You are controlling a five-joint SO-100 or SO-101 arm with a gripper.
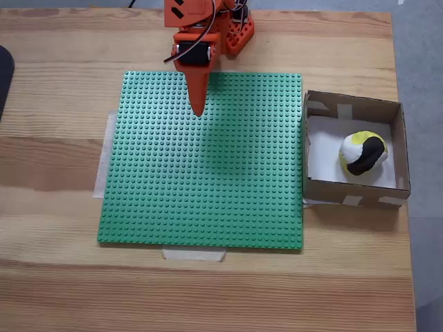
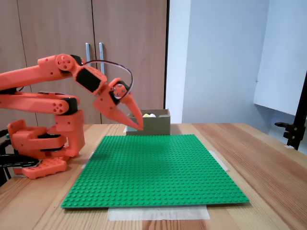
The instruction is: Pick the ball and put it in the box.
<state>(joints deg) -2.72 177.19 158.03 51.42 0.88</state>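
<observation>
Ball: the small soft ball patched in yellow, white and black (image 1: 363,153) lies inside the box, on its white bottom, nearer to the box wall that faces the right edge of the worktop in the top-down fixed view. In the side fixed view its top (image 2: 148,115) shows just over the box rim.
Box: the shallow square brown cardboard box with pale tape strips on its walls (image 1: 323,190) stands at the right edge of the worktop in the top-down fixed view, just beside the right side of the green plate. In the side fixed view it (image 2: 156,125) stands behind the far edge of the plate.
Tool: the orange two-finger tool (image 1: 197,111) hangs empty above the far part of the green plate, pointing down, well apart from the box. In the side fixed view the fingers (image 2: 139,125) meet at their tips and nothing is between them.
Green plate: the large green studded building plate (image 1: 208,173) lies flat in the middle of the light wooden worktop (image 1: 62,228), fixed with pale tape at its edges.
Arm base: the orange base (image 2: 43,143) stands at the far edge of the worktop in the top-down view.
</observation>
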